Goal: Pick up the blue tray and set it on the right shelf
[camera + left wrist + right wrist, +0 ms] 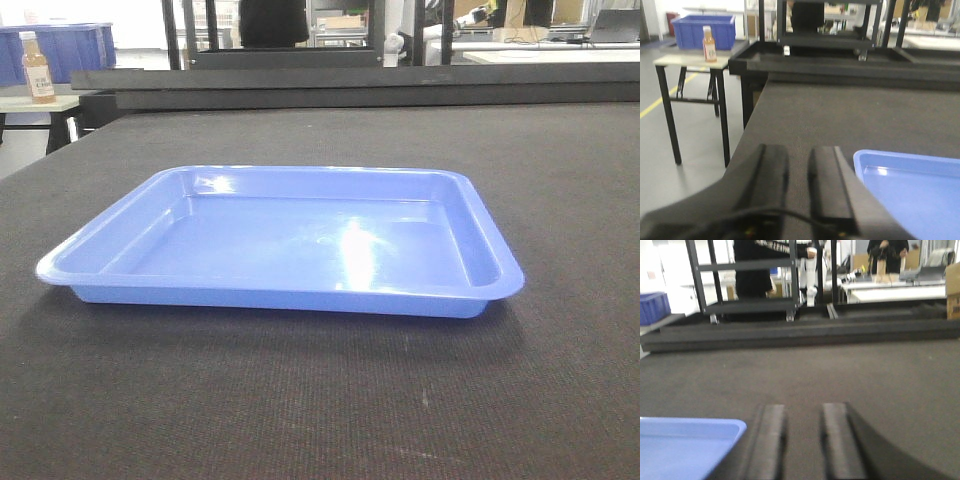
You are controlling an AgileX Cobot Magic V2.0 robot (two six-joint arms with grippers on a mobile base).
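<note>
From the front view, the blue tray (290,240) lies flat and empty on the dark table (300,420), with neither arm touching it. Its glossy flared rim is the only place to grip, and you should expect it to slip if you pinch it shallowly.

In the left wrist view, your left end effector (799,185) sits raised well above the table, just left of the tray's near-left corner. Its fingers are slightly apart with nothing between them. That gap looks narrow, so if you drive in without widening it you'll likely shove the tray sideways rather than straddle the rim.

In the right wrist view, your right end effector (804,440) sits just right of the tray's corner, fingers apart and empty. If you lift with one arm leading, the tray will tilt or twist out of the grip.

I can't make out the right shelf in any view, so check the clearance to it before you carry the tray across.
</note>
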